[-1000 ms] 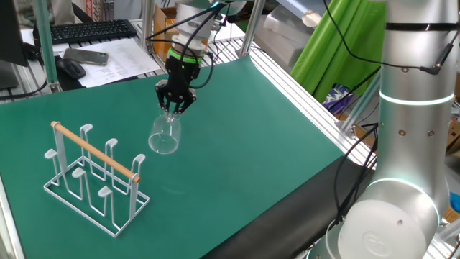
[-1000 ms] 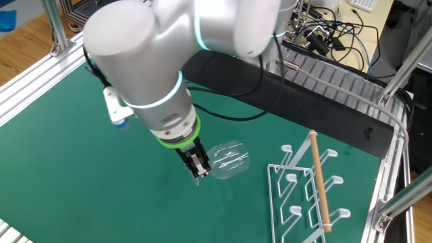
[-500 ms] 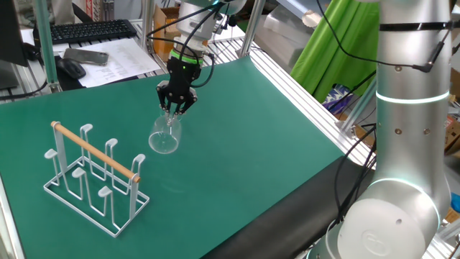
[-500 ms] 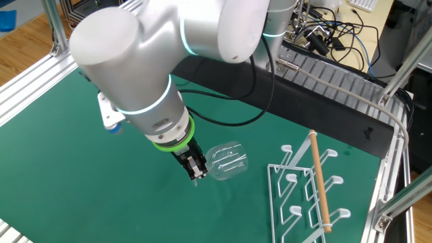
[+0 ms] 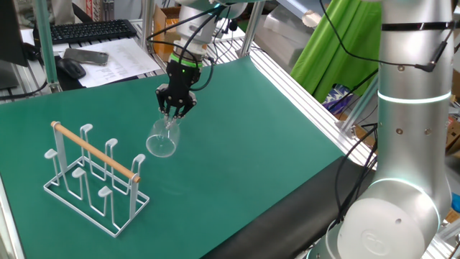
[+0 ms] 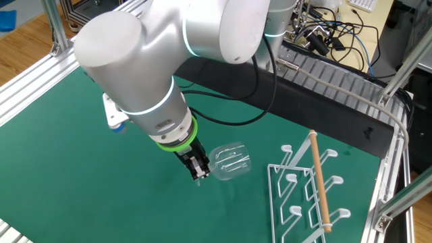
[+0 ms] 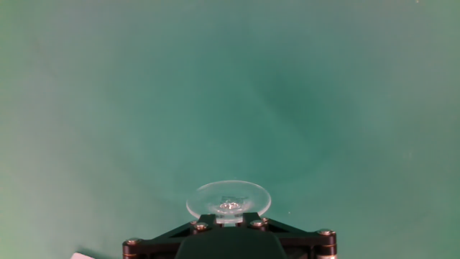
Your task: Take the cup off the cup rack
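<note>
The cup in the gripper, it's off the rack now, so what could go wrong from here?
The gripper pinches only the thin stem of the cup, bowl hanging down and tilted, so the smooth glass may slip or swing. It hangs above the green mat; a drop could break it. The cup rack stands close by, so a sideways move could clip it.

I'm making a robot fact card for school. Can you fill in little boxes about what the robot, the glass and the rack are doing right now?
robot hand: gripper shut on the cup, holding it by the stem end
cup: clear wine glass, bowl hanging down and tilted, lifted above the green table
cup rack: white wire rack with a wooden bar on top, no cup on it
cup and rack: apart, not touching
hand view: round foot of the cup seen between the fingers, green mat behind
</note>
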Robot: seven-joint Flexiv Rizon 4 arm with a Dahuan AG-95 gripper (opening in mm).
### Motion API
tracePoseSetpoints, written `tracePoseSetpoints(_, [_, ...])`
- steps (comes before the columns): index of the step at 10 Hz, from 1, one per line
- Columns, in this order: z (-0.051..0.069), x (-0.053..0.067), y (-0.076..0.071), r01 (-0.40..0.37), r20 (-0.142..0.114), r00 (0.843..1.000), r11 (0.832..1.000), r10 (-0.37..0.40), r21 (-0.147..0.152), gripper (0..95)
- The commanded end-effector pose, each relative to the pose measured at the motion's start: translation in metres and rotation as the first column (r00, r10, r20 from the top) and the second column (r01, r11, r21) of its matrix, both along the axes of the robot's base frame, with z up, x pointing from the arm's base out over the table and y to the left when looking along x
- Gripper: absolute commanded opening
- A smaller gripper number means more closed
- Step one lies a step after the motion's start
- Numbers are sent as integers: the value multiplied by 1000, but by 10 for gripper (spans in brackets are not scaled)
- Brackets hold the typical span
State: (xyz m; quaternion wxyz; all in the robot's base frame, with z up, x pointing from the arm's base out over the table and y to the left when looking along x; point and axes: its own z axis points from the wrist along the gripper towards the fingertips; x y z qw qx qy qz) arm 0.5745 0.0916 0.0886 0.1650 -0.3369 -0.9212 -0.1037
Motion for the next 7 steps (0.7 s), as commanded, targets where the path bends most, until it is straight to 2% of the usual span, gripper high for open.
tracePoseSetpoints(1, [-1,-1,2,18,-13,1000,1000,-18,1,0])
tracePoseSetpoints(5, [-8,-6,9,57,-51,997,998,-56,7,0])
tracePoseSetpoints(7, [-11,-8,11,64,-53,997,998,-64,-2,0])
